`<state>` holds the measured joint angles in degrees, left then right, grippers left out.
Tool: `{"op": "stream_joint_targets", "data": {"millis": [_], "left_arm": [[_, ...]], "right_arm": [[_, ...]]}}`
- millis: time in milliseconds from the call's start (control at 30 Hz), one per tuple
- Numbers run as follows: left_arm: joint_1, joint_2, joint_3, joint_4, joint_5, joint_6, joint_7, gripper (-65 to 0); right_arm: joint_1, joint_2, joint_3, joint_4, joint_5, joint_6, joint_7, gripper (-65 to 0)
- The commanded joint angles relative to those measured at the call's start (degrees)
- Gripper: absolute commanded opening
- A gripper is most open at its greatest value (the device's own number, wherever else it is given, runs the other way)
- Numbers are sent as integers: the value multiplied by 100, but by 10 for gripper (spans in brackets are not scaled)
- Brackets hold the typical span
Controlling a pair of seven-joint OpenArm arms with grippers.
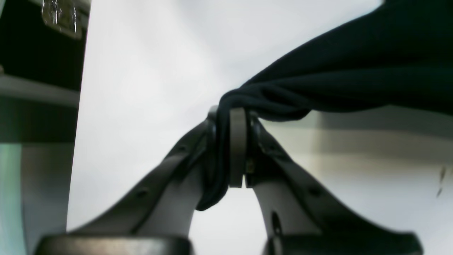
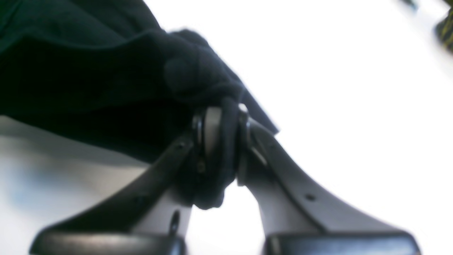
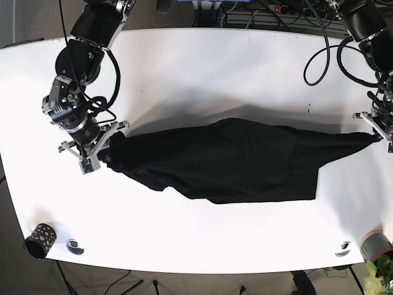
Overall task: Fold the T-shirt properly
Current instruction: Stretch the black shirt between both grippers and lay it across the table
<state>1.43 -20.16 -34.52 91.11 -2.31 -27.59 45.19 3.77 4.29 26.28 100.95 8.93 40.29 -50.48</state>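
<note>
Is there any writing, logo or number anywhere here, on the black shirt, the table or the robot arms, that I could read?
None can be read.
T-shirt: plain black, no print showing.
Table: bare white, only tiny dark specks, no letters.
Left gripper and right gripper: no visible labels.
Dotted cup at the table's corner: a pattern, not writing.

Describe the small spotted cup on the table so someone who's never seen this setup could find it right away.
Start from the big white table in the base view, with the black T-shirt stretched across its middle. Go to the table's near corner on the image's left, below the right gripper holding the shirt. The cup sits at the very edge: black with pale speckles, unlike the plain round piece beside it.
</note>
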Motion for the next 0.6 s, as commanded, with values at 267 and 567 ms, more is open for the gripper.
{"op": "stream_joint_targets", "data": {"millis": [267, 567], "left_arm": [[327, -274, -640, 80, 15, -348, -137, -649], [521, -529, -728, -307, 6, -621, -145, -649]], "right_arm": [[-935, 225, 312, 108, 1775, -29, -73, -650], [-1674, 357, 277, 116, 3226, -29, -82, -650]]}}
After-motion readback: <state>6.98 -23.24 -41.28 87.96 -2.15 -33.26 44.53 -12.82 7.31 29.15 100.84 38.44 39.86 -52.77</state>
